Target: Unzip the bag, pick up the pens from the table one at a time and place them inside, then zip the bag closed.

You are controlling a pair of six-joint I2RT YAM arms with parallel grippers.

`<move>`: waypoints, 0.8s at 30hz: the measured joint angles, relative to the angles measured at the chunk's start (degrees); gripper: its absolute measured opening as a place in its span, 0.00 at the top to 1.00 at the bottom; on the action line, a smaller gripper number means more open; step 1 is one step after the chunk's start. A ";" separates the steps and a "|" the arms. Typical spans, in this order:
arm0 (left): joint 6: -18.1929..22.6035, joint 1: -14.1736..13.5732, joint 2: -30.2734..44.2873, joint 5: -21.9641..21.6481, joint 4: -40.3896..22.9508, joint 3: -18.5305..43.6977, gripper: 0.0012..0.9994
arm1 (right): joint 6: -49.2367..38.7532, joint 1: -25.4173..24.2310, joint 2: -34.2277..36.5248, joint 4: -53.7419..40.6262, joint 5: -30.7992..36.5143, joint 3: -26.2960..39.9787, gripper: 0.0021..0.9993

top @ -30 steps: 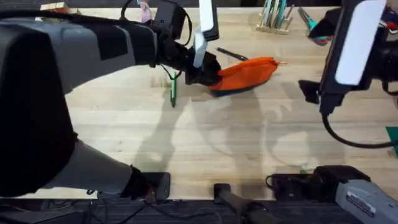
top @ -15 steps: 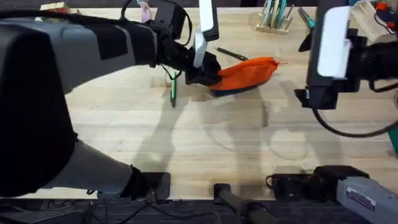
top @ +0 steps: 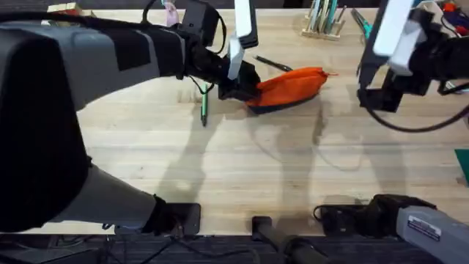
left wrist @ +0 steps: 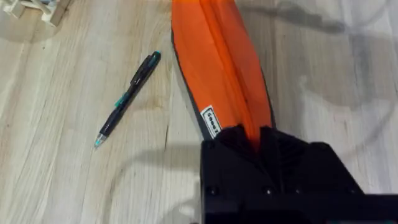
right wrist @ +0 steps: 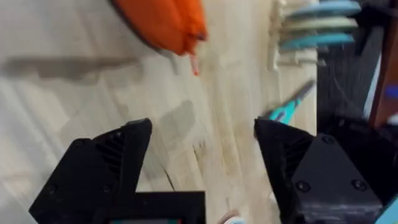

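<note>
The left pincer [top: 245, 86] is pressed together on the near end of the bag [top: 291, 86], its black fingers pinching the orange fabric along the top seam, as the left wrist view shows where the bag [left wrist: 221, 59] runs straight away from the fingers [left wrist: 239, 138]. The bag lies on the desk [top: 242, 161] toward the far side, a little right of the middle, its dark blue base against the wood and a small orange pull tab sticking out of its far right end. It looks zipped shut.

The right pincer [right wrist: 198, 158] hangs above the desk to the right of the bag, well apart from it and touching nothing, its two fingers spread wide with bare wood between them. In its wrist view the tip of the bag [right wrist: 165, 23] and the hanging tab sit ahead of the left finger.

The black pen [top: 273, 64] lies on the desk just behind the bag, near its left end, at a slant; in the left wrist view the pen [left wrist: 127, 99] is apart from the fabric, with teal accents showing at its tip. The green pen [top: 204, 108] lies left of the left pincer, nearly upright in the overhead view, close to the pincer but not touching it.
</note>
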 joint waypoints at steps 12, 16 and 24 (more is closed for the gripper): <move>0.00 0.00 0.00 -0.02 0.02 0.00 0.96 | 12.24 -20.92 4.06 5.94 -25.44 0.09 0.00; 0.00 0.00 0.00 -0.04 0.40 0.00 0.96 | 12.06 -26.35 10.21 6.09 -35.54 0.09 0.00; 0.00 0.00 0.00 -0.08 0.61 0.00 0.96 | 7.75 -26.94 22.54 9.63 -46.58 0.09 0.00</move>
